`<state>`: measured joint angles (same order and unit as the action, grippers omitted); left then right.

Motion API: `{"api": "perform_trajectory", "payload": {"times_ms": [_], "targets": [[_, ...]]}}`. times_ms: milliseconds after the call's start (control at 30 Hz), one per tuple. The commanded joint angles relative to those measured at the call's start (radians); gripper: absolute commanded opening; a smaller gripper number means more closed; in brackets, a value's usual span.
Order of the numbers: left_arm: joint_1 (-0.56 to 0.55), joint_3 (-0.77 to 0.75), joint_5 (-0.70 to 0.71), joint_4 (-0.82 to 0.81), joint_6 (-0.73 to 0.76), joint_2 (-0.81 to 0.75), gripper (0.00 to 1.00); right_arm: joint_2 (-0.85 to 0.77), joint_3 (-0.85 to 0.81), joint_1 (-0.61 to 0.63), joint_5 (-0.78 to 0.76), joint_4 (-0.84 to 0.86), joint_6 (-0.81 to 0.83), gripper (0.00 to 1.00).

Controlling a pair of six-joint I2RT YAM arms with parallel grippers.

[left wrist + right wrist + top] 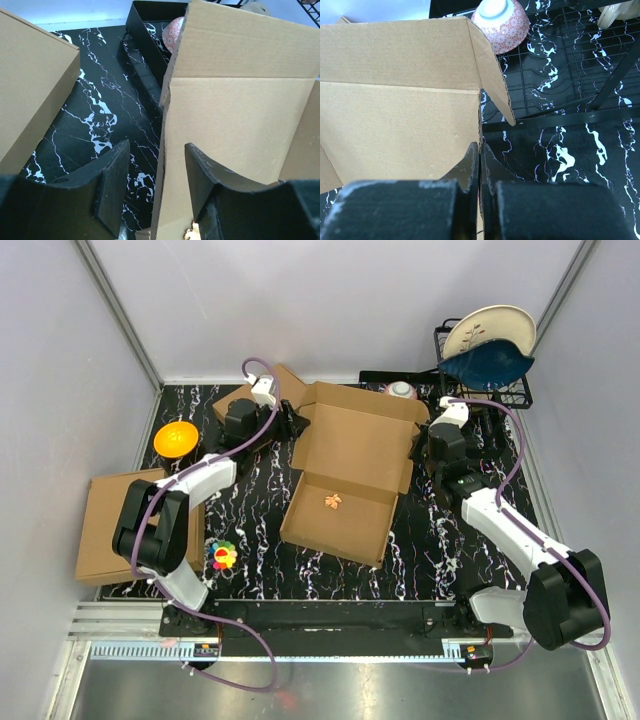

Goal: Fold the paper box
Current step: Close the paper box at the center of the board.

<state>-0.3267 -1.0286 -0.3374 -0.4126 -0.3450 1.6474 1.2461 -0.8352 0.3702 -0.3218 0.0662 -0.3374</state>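
Observation:
The paper box (350, 455) lies opened out in the middle of the table, with its lid panel raised at the back. My left gripper (297, 428) is at the box's left edge. In the left wrist view it (157, 180) is open and straddles the upright side wall (235, 125), whose edge runs between the two fingers without being pinched. My right gripper (421, 448) is at the right edge. In the right wrist view it (480, 160) is shut on the thin edge of the paper box's wall (400, 125). A side flap (492, 65) angles outward beyond it.
A smaller brown box (240, 400) stands behind the left gripper. A flat cardboard slab (110, 530) lies at far left beside an orange bowl (176, 437) and a colourful toy (222, 555). A dish rack (490, 380) with plates and a patterned bowl (501, 20) sit at back right.

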Motion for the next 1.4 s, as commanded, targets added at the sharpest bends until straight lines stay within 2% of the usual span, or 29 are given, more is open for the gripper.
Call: {"api": "perform_trajectory", "payload": {"times_ms": [0, 467, 567, 600, 800, 933, 1100, 1367], "targets": [[0.015, -0.062, -0.031, -0.066, 0.012, 0.026, 0.49, -0.022, -0.005, -0.004, 0.033, 0.047, 0.014, 0.00], [0.031, -0.051, -0.080, -0.160, -0.043, 0.025, 0.32, -0.013, -0.005, -0.004, 0.040, 0.046, 0.014, 0.00], [0.031, -0.039, -0.089, -0.169, -0.054, 0.019, 0.12, -0.010, -0.008, -0.004, 0.043, 0.046, 0.011, 0.00], [0.029, -0.031, -0.089, -0.186, -0.061, 0.015, 0.01, -0.007, -0.008, -0.004, 0.046, 0.044, 0.005, 0.00], [-0.007, 0.119, -0.008, -0.299, -0.167, -0.096, 0.00, 0.003, -0.048, 0.003, 0.067, 0.006, -0.064, 0.00], [-0.099, 0.247, 0.132, -0.337, -0.126, -0.213, 0.00, -0.004, -0.044, 0.025, 0.046, -0.008, -0.118, 0.00], [-0.230, 0.404, 0.364, -0.497, -0.077, -0.299, 0.00, -0.008, 0.001, 0.104, -0.092, 0.003, -0.192, 0.00], [-0.360, 0.593, 0.586, -0.696, -0.023, -0.377, 0.00, -0.030, 0.083, 0.246, -0.269, 0.033, -0.252, 0.00]]}}
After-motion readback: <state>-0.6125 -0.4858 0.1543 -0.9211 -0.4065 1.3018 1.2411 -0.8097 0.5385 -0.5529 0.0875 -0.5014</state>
